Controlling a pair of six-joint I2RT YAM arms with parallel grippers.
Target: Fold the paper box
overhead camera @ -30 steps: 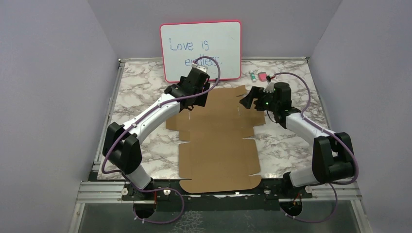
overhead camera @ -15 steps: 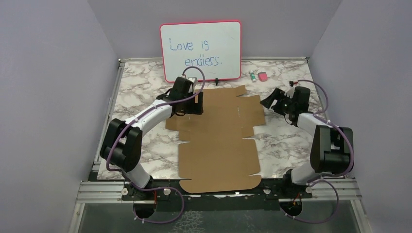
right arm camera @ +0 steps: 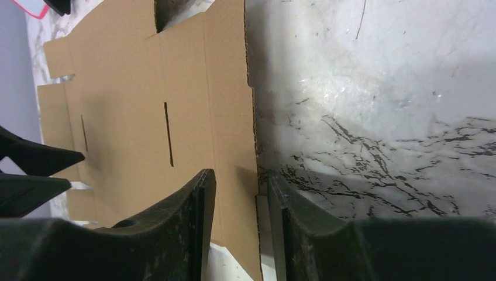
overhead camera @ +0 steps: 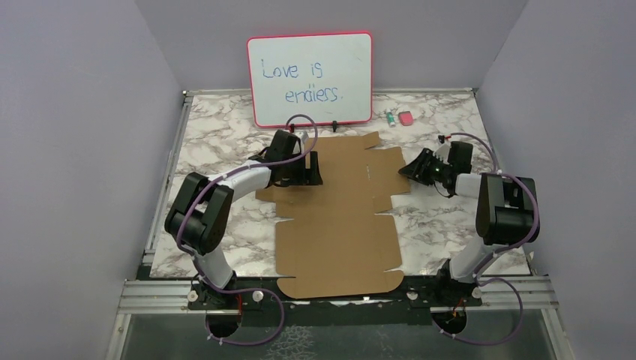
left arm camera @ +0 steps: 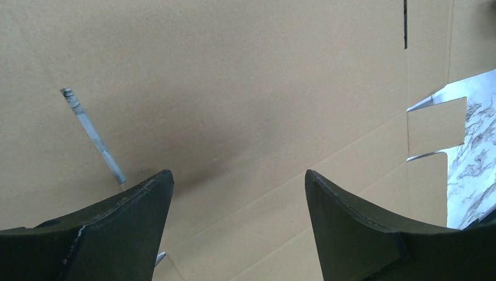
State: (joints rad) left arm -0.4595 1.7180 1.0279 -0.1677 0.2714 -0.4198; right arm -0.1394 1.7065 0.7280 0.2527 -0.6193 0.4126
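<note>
The paper box (overhead camera: 337,217) is a flat brown die-cut sheet lying on the marble table, with slots and flaps showing. My left gripper (overhead camera: 307,174) hovers low over its upper left part. In the left wrist view, that gripper (left arm camera: 238,178) is open with only bare cardboard (left arm camera: 234,88) beneath. My right gripper (overhead camera: 405,171) is at the sheet's upper right flap. The right wrist view shows the jaws of that gripper (right arm camera: 241,175) narrowed but apart. They straddle the cardboard's (right arm camera: 134,76) right edge, one finger over the sheet and the other over marble.
A pink-framed whiteboard (overhead camera: 310,77) stands at the back. A pink eraser (overhead camera: 406,118) and a small green item (overhead camera: 390,117) lie to its right. Grey walls enclose the marble table (overhead camera: 217,135). The left gripper's fingertips (right arm camera: 35,170) show at the right wrist view's left edge.
The left gripper has come down from beside the whiteboard onto the sheet's upper left. The right gripper swung out to the right, then settled at the sheet's right edge, its jaws narrowing.
</note>
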